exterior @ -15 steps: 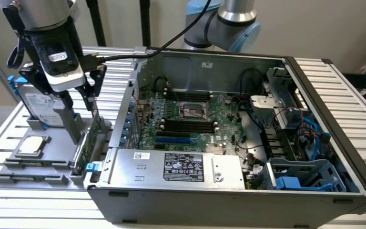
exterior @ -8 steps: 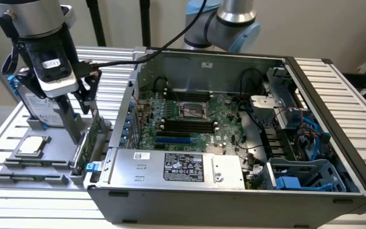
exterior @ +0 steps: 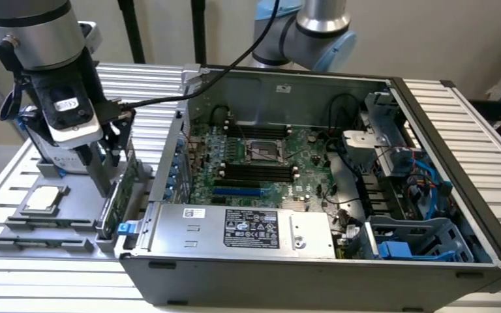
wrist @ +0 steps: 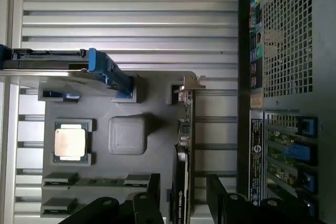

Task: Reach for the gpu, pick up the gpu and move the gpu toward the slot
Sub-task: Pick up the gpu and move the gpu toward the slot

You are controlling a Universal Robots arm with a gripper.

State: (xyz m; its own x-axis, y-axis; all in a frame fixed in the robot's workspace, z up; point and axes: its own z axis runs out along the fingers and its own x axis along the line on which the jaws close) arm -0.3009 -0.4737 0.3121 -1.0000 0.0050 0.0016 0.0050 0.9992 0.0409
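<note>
GPU (exterior: 121,187) stands on its long edge in a groove of the grey parts tray (exterior: 68,218), which rests on the slatted bench (exterior: 24,287) near its edge on the exterior view's left, just beside the open computer case (exterior: 320,274). Held upright like this, the card offers both flat faces to a grip from above, and its silver bracket (wrist: 191,83) sits at the end away from the pincer.

The pincer (exterior: 111,173) hangs directly over the tray with its fingers (wrist: 154,188) set wide, one on each side of the card. In the wrist view a gap shows between each finger and the board, so nothing is clamped yet. By my reading the reach is still under way, with the grasp not made.

Lining the fingers up across the thin board seems meant to let them close on its faces, not on its edge.

On the same tray, apart from the card, lie a square processor chip (exterior: 44,199) and a hard drive (wrist: 52,64) with blue rails. Inside the case, the motherboard's blue expansion slot (exterior: 235,192) lies bare, well apart from the card.
</note>
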